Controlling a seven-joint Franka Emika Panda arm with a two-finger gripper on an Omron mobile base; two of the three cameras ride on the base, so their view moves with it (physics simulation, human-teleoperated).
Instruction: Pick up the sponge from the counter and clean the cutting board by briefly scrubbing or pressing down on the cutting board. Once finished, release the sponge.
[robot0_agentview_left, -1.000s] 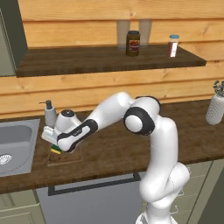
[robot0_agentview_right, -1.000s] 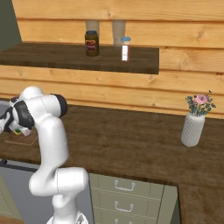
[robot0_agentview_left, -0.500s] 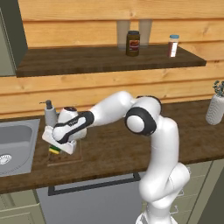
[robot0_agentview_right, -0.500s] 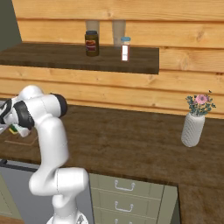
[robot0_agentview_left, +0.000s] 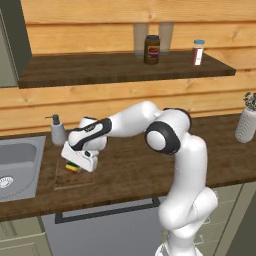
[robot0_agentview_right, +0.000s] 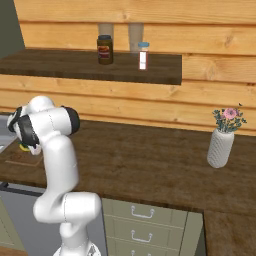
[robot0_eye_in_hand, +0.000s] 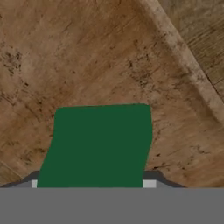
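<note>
Within the last second the claw — clamped on the sponge — had slid across the cutting board away from its end by the sink on the bench, so the scrub looked underway — only release remained.

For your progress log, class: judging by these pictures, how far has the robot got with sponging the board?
Done: the sponge is off the counter and held in the shut gripper. In hand: it sits over the board, whose stained wood lies right under the green pad; whether it is pressing cannot be told. Left: finish the scrub, then let the sponge go.
</note>
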